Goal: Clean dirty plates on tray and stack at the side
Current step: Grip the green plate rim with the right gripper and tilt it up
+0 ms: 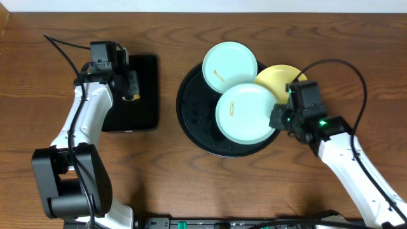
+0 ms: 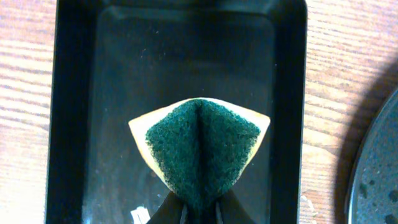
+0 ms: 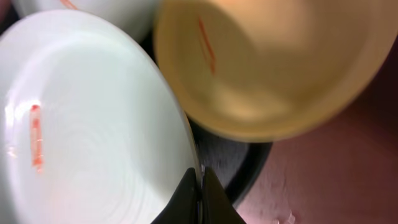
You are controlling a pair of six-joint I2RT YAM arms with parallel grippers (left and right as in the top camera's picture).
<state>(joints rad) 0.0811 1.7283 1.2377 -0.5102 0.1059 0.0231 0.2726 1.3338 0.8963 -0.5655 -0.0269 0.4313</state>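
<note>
Over wooden table, left end effector clamps a sponge; right end effector pinches a mint plate.

3 streaked plates overlap on tray

1. Overhead: the yellow plate is partly tucked under the front mint plate and the right gripper.
2. Right wrist cam: yellow plate's blurry and runs off the top, and the back mint plate is just a sliver.
3. Left wrist cam: the sponge has its bottom tip buried in the left gripper, and the round tray is cut off on the right.
</note>
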